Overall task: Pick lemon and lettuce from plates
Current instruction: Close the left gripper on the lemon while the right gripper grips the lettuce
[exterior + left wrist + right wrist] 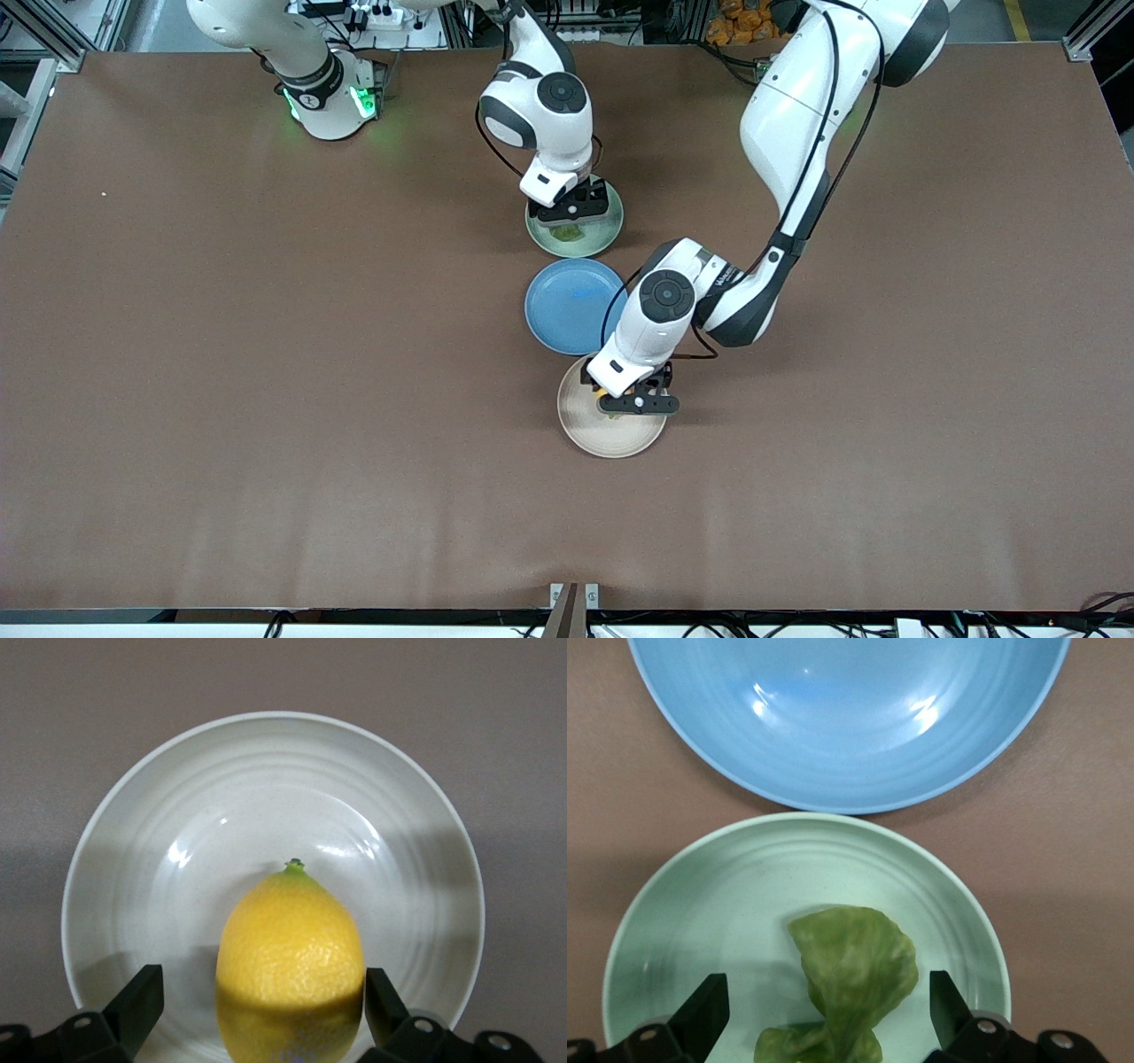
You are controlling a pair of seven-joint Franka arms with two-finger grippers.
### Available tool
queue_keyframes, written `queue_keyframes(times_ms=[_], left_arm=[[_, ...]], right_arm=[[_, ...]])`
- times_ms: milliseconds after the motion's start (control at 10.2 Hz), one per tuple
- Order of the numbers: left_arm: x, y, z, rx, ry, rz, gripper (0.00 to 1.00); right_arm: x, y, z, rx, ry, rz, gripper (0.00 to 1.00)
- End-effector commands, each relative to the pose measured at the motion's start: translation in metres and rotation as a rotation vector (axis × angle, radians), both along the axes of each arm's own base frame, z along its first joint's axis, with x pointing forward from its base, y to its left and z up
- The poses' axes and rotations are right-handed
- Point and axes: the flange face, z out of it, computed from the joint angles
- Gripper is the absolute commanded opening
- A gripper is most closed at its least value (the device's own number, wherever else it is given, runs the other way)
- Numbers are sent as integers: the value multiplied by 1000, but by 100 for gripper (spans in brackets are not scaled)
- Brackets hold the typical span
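Three plates in a row on the desk (266,399): lettuce (850,979) on the plate (700,904) farthest from the front camera, a bare plate (567,306) between, lemon (291,961) on the nearest plate (266,797), a pincer over each end plate

White glossy arm shells, black joint caps – black cables, black tools

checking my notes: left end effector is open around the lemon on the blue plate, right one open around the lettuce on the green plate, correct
One slip: the lemon lies on the beige-cream plate, not the blue one, as the left wrist view shows. The left end effector is open around it; the rest stands.
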Motion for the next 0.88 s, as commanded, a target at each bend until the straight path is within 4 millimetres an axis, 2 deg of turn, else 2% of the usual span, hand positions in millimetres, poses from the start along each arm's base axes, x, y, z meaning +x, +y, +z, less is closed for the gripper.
queue_keyframes(times_ms=[0,98,196,294,393,491,589,687,785], left_arm=[[2,-7,1,-3,-30,36,84],[1,-8,0,-9,-22,87,26],[-1,-12,1,-13,-21,103,0],[-2,-12,1,-12,-19,106,0],[-1,-12,5,-16,-24,106,0],[3,-8,18,-18,-32,112,0],[4,-1,28,-4,-20,124,0],[3,2,42,19,4,132,0],[6,15,65,24,13,179,0]], right_arm=[[-6,3,-11,5,0,-18,100],[-7,3,-15,6,-3,-15,100],[-10,4,-18,3,-2,-8,100],[-10,3,-24,-6,2,-10,100],[-10,3,-25,-9,2,-10,87],[-10,2,-25,-15,7,-10,55],[-10,3,-24,-16,9,-14,34],[-10,4,-23,-14,8,-51,19],[-9,5,-20,-17,10,-82,5]])
